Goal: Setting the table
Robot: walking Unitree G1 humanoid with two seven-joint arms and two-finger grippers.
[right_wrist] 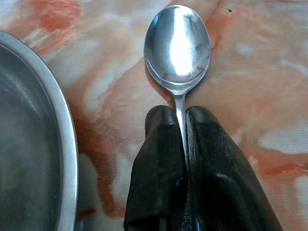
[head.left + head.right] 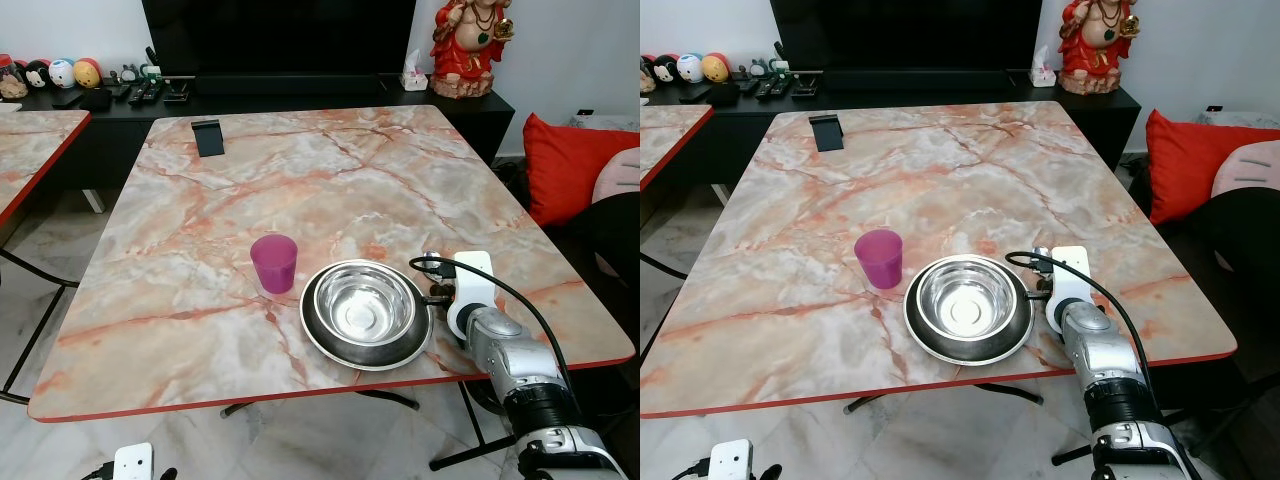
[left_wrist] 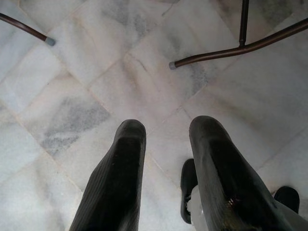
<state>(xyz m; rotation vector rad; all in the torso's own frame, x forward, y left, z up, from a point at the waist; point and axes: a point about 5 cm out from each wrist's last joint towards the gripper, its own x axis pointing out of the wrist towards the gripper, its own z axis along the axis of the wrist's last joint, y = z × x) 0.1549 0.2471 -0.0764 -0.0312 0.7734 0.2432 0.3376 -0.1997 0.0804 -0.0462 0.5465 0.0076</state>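
Right gripper (image 1: 182, 120) clamped on the polished steel spoon (image 1: 177, 45), just right of the round steel plate (image 1: 33, 144)
Risk: an uneven release could knock the spoon askew or against the plate's rim on the marble-patterned tabletop (image 2: 300, 180); left gripper (image 3: 168, 144), parted and empty, hangs idle

My head pair looked forward and down over the marble table (image 2: 200, 250), both sharing the bowl (image 2: 965, 305). My right wrist camera sat close above the tabletop beside that bowl; my left faced the floor (image 3: 72, 72).

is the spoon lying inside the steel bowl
No, the spoon is pinched in the right gripper over bare table, beside the plate.
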